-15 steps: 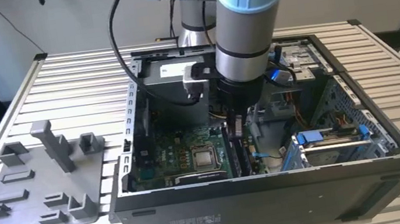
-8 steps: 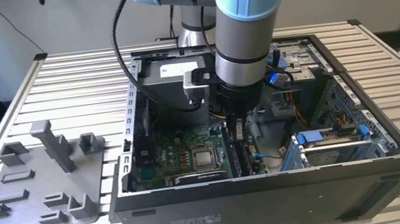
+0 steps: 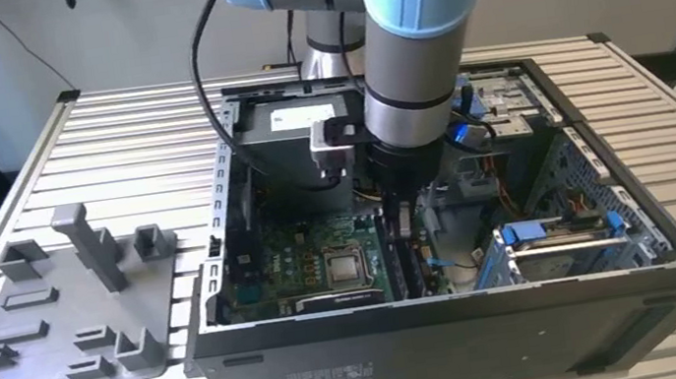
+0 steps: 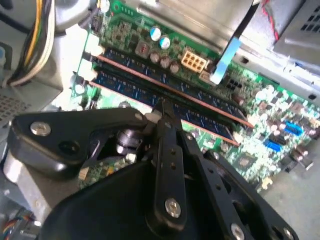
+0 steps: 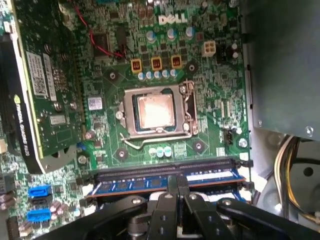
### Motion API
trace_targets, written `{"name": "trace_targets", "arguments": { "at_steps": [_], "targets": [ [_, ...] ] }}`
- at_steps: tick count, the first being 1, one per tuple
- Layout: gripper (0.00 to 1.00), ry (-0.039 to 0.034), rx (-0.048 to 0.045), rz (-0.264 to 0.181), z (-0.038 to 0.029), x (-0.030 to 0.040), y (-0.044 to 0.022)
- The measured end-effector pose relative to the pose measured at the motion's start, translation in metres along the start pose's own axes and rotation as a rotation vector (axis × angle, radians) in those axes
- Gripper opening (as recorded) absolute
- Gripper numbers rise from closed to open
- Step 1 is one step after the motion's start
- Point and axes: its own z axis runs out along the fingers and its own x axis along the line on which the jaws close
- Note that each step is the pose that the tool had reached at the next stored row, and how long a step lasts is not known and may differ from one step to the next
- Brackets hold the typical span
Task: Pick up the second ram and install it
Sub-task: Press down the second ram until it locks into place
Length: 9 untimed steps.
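We see the arm reaching straight down into the open computer case (image 3: 464,331), with the gripper (image 3: 399,226) low over the motherboard (image 3: 309,263), just beside the bare processor socket (image 3: 346,268) on the exterior view's right of it. In both wrist views the black fingers (image 4: 167,150) come together to a narrow point, nearly closed, their tips resting on the top edge of the second ram (image 4: 200,117). That board stands on edge in a memory slot, dark blue-black with a coppery strip along it, and the other matching stick (image 4: 150,67) sits in the next slot right alongside, on the side away from the fingers. In the first wrist view the fingertips (image 5: 176,186) meet the ram (image 5: 150,182) near its middle, with the socket (image 5: 156,111) just beyond the slots. The fingers do not clamp the board but only rest on it. On the table to the exterior view's left of the case lies the grey plastic holder tray (image 3: 51,319)
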Motion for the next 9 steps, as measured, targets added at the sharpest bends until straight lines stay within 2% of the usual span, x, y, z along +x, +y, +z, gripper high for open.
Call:
{"name": "trace_targets", "arguments": {
  "at_steps": [2, 9],
  "targets": [
    [0.11, 0.0028, -0.0004, 0.000, -0.0099, 0.0003, 0.0001],
    [0.11, 0.0026, -0.0004, 0.000, -0.0418, -0.0005, -0.0002]
  ]
}}
